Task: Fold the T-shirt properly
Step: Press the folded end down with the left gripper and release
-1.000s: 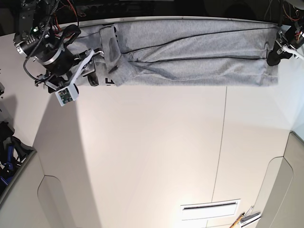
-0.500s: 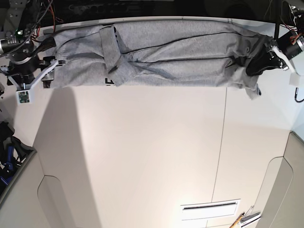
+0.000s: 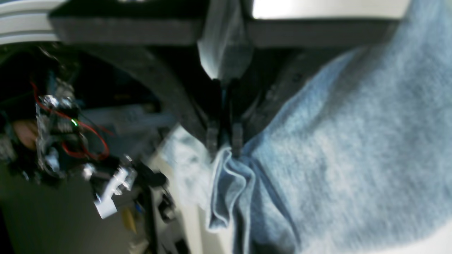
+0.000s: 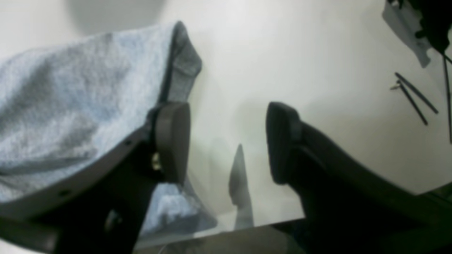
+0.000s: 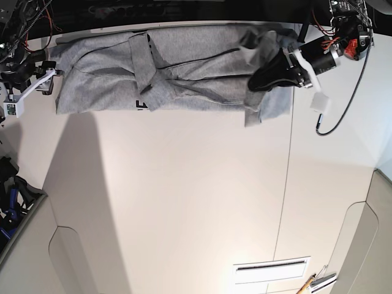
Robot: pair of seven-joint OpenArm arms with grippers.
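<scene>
Now carrying hem end of T-shirt (image 5: 184, 73) inward over the body, left gripper (image 3: 224, 150) pinched shut on bunched cloth; right gripper (image 4: 226, 141) drawn clear past the sleeve end, fingers apart, empty. Shirt along far table (image 5: 196, 202) edge; crosswise fold judged begun

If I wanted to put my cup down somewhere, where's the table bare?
The white table is bare below the T-shirt. Crowded: the top strip, where the left gripper grips cloth and the right gripper stands open.
</scene>
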